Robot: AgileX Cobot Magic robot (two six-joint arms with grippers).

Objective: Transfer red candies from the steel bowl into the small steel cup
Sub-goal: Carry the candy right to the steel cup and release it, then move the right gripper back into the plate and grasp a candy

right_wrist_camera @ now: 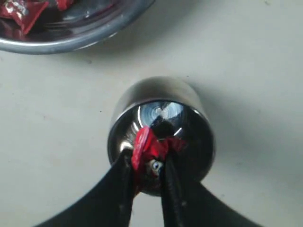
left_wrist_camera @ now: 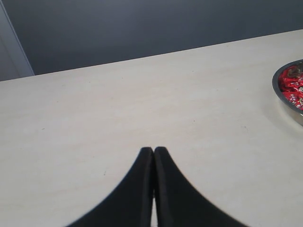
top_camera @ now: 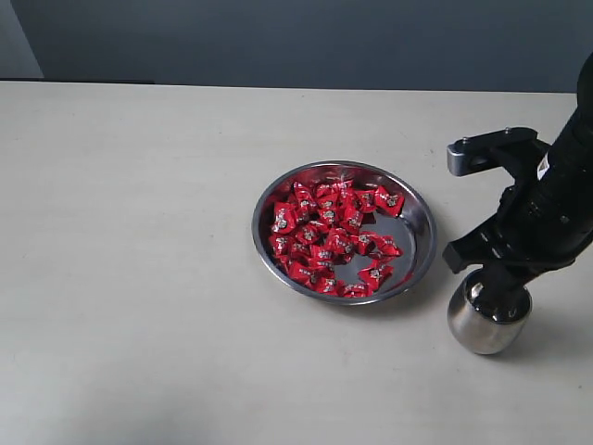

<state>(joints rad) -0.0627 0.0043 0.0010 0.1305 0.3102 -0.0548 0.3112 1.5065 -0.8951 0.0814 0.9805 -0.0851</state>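
Right fingers point(right_wrist_camera: 119, 194) pinch red candy point(right_wrist_camera: 146, 147) (lengthwise) just over the small steel cup point(right_wrist_camera: 156, 92).

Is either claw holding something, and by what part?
The right gripper pinches one red candy by its sides between its fingertips, just over the cup's mouth. The left gripper is shut on nothing.

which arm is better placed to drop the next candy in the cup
Right. The right gripper pinches a red candy at the mouth of the small steel cup. The left gripper is shut and empty over the table, away from the cup.
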